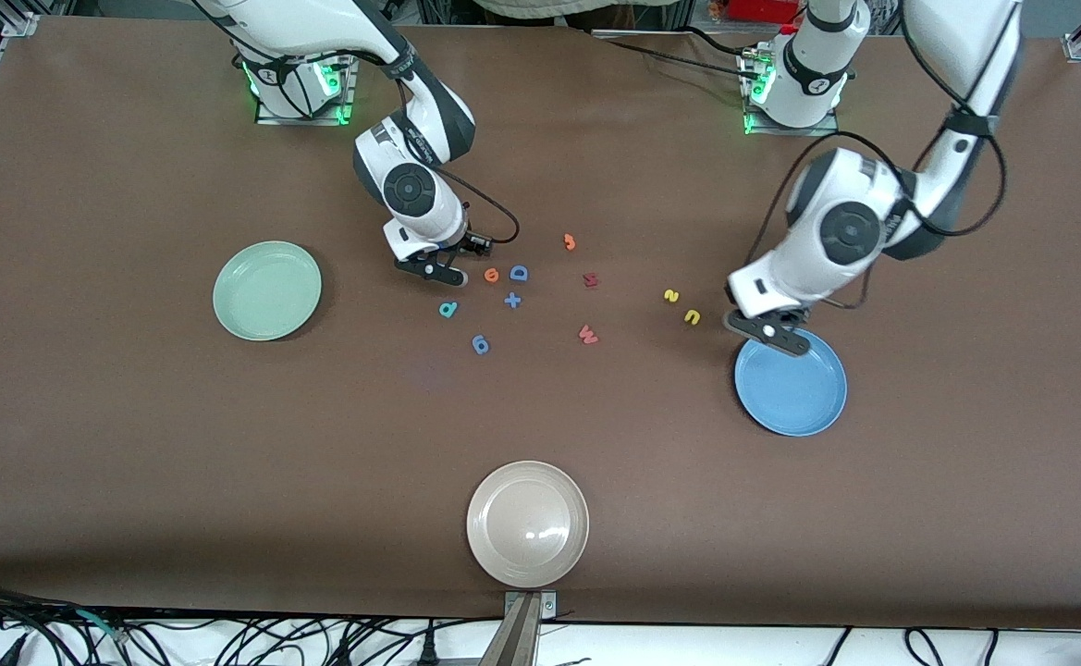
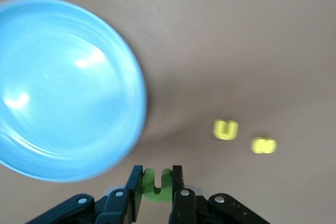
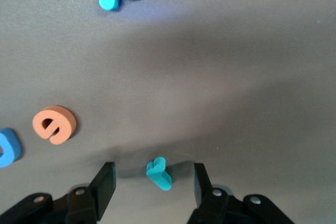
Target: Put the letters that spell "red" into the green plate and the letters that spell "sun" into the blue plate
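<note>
Front view, nearest first: the blue plate and the green plate are both bare, so no letter is delivered. The left claw, over the blue plate's rim, is clamped on the green "n"; yellow "u" and "s" wait on the table. Teal "d" and orange "e" lie loose. The right claw stands apart, straddling the teal "r".

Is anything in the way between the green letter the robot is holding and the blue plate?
Nothing visible is. The left tool is shut on the green n beside the blue plate's rim. The yellow u and yellow s lie away from that path.
</note>
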You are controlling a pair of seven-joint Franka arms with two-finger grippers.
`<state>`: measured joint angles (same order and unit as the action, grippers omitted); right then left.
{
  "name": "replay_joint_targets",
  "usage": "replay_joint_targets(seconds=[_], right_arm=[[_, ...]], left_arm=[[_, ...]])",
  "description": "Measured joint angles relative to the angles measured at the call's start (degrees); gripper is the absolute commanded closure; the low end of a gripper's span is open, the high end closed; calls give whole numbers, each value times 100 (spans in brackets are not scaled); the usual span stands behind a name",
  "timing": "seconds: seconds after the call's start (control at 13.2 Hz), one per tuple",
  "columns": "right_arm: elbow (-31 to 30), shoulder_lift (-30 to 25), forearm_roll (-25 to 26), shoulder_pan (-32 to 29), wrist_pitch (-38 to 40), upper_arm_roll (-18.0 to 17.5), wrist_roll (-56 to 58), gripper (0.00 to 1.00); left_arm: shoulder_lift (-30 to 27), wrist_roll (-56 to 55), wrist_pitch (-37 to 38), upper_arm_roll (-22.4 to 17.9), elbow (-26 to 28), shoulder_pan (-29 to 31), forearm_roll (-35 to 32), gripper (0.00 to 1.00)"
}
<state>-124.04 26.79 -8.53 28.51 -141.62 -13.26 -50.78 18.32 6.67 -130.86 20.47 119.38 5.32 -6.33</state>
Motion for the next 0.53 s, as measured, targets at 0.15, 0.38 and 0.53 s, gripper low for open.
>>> replay_joint_targets(seconds=[0.15, 0.38, 0.53], right_arm=[[-1, 33, 0, 0, -21, 0, -5, 55], [10, 26, -2, 3, -79, -13, -15, 71], [14, 20, -3, 4, -87, -20, -23, 83]], left_arm=[[291, 469, -43, -10, -315, 320, -435, 82], [813, 574, -370, -7, -607, 488, -905, 29], [995, 582, -434, -8, -650, 533, -918, 0]])
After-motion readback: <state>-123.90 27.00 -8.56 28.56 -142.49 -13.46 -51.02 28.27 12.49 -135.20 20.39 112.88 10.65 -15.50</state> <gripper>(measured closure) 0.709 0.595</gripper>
